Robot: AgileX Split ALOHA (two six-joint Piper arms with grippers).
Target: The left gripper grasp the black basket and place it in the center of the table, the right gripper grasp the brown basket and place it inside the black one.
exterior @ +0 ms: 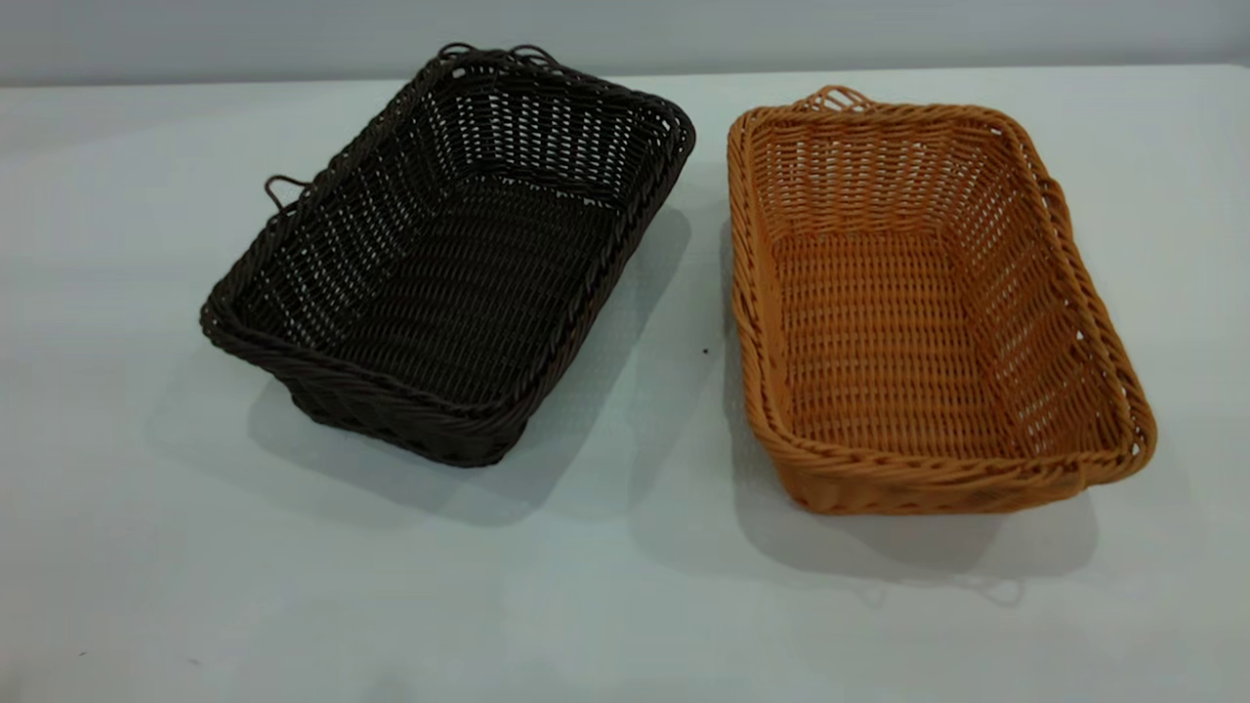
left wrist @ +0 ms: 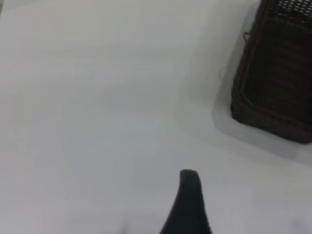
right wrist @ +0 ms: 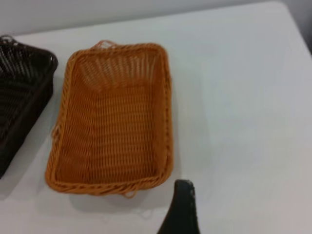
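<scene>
The black basket (exterior: 459,264) stands on the table (exterior: 625,605) left of centre, turned at an angle. The brown basket (exterior: 908,312) stands upright to its right, a narrow gap apart. Both are empty. Neither gripper shows in the exterior view. In the left wrist view a dark part of my left gripper (left wrist: 189,204) hangs over bare table, well clear of the black basket's corner (left wrist: 278,83). In the right wrist view a dark part of my right gripper (right wrist: 181,209) sits just off the brown basket's near corner (right wrist: 114,117), not touching it. The black basket's edge (right wrist: 19,97) shows there too.
Bare white table lies in front of both baskets and to either side. The table's far edge (exterior: 625,76) runs just behind the baskets, with a grey wall beyond. Small wire loops (exterior: 281,187) stick out from the black basket's rim.
</scene>
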